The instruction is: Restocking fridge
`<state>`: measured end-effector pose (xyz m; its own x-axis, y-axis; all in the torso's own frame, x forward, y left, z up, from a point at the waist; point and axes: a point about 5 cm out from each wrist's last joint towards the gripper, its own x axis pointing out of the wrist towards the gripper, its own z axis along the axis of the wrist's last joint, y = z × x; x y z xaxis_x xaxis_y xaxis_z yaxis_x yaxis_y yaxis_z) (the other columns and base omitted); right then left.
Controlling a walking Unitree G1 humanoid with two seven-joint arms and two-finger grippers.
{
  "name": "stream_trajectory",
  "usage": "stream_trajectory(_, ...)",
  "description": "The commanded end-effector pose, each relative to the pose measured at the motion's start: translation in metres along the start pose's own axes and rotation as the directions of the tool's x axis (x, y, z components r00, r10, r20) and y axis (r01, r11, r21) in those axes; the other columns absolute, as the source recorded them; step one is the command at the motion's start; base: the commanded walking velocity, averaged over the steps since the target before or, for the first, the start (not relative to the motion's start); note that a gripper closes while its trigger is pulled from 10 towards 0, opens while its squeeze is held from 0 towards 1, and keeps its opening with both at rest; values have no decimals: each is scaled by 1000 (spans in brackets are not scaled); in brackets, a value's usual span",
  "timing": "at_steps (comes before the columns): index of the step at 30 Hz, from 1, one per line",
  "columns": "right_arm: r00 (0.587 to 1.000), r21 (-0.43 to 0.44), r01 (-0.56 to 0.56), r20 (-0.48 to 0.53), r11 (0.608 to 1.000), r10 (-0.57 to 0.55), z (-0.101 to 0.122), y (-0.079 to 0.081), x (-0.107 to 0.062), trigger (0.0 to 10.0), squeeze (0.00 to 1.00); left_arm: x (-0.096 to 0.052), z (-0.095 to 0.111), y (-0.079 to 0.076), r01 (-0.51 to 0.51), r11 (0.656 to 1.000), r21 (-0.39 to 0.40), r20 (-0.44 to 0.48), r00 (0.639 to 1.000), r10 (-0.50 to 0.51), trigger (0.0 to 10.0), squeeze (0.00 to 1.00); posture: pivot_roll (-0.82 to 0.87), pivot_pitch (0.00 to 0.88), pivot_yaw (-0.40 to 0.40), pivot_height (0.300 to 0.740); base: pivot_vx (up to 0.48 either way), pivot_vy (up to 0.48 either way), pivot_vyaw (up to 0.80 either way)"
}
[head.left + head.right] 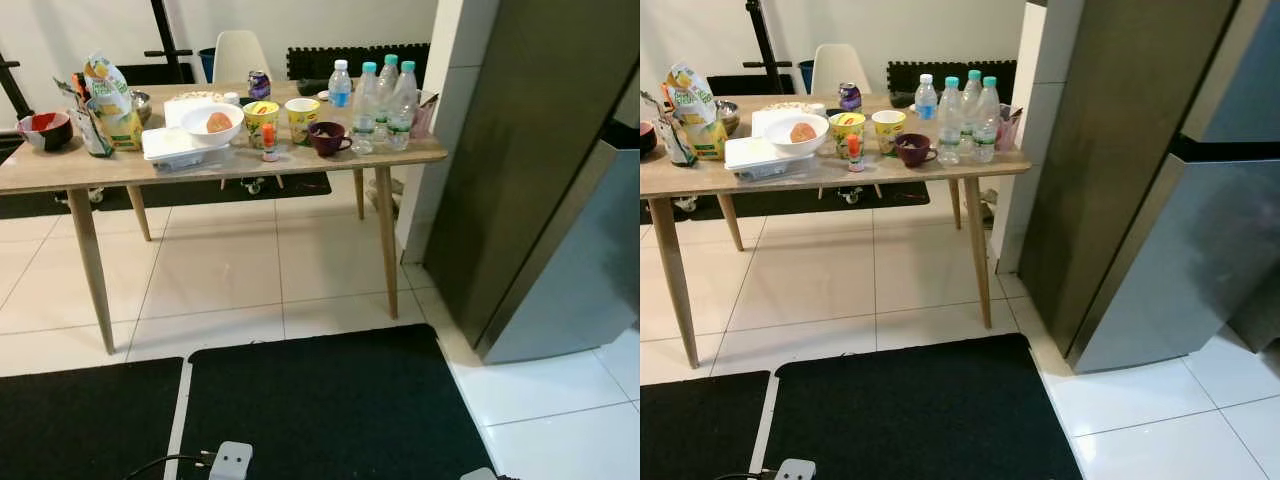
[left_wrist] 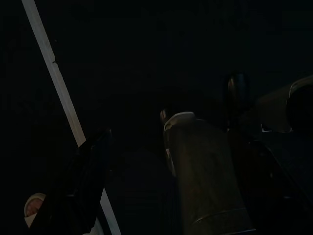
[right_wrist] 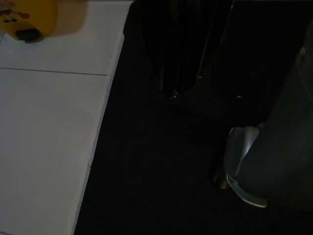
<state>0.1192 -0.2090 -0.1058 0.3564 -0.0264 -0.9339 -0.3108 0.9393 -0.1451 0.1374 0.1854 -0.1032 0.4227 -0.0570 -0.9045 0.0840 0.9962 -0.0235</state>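
On the wooden table (image 1: 300, 165), clear water bottles (image 1: 385, 95) stand clustered near the dark grey fridge (image 1: 1140, 170). Both wrist views are too dark to tell jaw openings.

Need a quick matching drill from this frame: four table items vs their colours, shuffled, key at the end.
Items:
1. mug
2. big bowl
3. can
4. bottle caps

Colours:
A. white
B. teal
C. dark maroon
D. purple

Pairs: 1-C, 2-A, 3-D, 4-B
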Motion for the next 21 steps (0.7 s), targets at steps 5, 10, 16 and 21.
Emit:
stream_trajectory(5,1000,-5,-10,2,1000,10,1,3,0,10000,0,0,-1,-1,6,1000,7,-1,1000,-6,10000,0,-21,2,-14,740,297,0,0)
stream_trajectory(10,1000,-3,-10,1,1000,10,0,3,0,10000,0,0,-1,-2,7,1000,10,-2,1000,-7,10000,0,-21,2,-15,740,299,0,0)
stream_trajectory(16,1000,-3,-9,1,1000,9,0,3,0,10000,0,0,-1,-2,8,1000,11,-2,1000,-7,10000,0,-21,1,-15,740,302,0,0)
stream_trajectory(21,1000,-4,-9,1,1000,9,0,3,0,10000,0,0,-1,-2,9,1000,12,-2,1000,-9,10000,0,-19,2,-16,740,298,0,0)
